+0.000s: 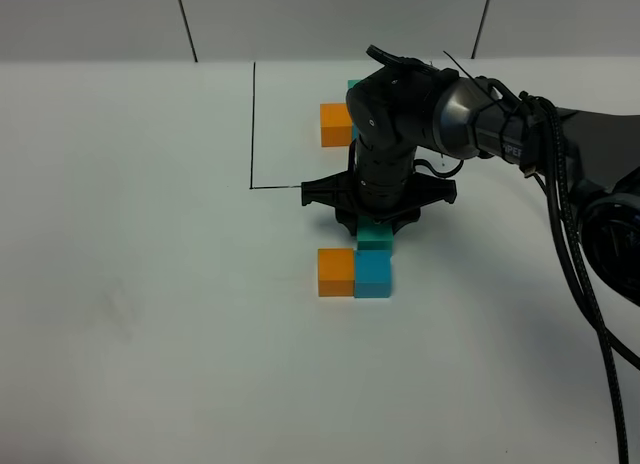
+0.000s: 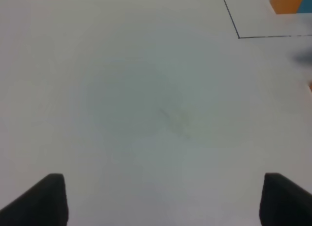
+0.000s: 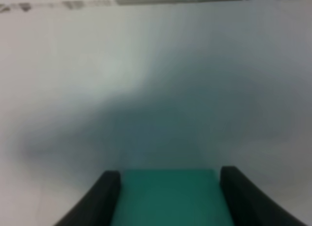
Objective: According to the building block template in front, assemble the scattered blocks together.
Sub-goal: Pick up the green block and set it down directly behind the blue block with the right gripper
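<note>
The template stands at the back inside a thin black drawn rectangle (image 1: 252,124); its orange cube (image 1: 336,124) shows and a sliver of teal (image 1: 352,86), the rest is hidden by the right arm. In front, the loose orange cube (image 1: 336,271) sits against the loose sky blue cube (image 1: 374,274). The teal green cube (image 1: 375,235) is right behind the blue one. My right gripper (image 1: 378,224) is shut on the teal cube (image 3: 168,197), its fingers (image 3: 100,199) at both sides. My left gripper (image 2: 161,201) is open and empty over bare table.
The white table (image 1: 150,314) spreads around the cubes. The right arm's cables (image 1: 580,274) hang along the right side. In the left wrist view the corner of the black line (image 2: 239,37) and the template's orange cube (image 2: 287,3) show at the far edge.
</note>
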Controlling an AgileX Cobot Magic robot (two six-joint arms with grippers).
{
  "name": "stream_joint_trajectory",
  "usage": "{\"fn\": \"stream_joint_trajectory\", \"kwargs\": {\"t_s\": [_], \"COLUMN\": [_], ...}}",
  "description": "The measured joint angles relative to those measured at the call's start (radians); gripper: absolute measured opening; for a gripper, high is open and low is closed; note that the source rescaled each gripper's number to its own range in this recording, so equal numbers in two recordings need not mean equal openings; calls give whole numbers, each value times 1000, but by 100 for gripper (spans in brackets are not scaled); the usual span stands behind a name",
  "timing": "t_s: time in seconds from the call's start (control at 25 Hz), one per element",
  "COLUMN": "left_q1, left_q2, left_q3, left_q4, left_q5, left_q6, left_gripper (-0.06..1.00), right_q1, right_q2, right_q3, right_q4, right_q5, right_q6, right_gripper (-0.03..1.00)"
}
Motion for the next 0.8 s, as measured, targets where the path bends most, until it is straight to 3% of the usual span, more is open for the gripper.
{"fn": "stream_joint_trajectory", "kwargs": {"t_s": [0.8], "left_q1": [0], "left_q2": [0], "left_q3": [0], "left_q4": [0], "left_q5": [0], "left_q6": [0], "left_gripper": [84], "right_q1": [12], "right_q2": [0], "right_q3": [0], "right_q4": [18], "right_q5": [25], "right_q6": [16], "right_gripper": [1]}}
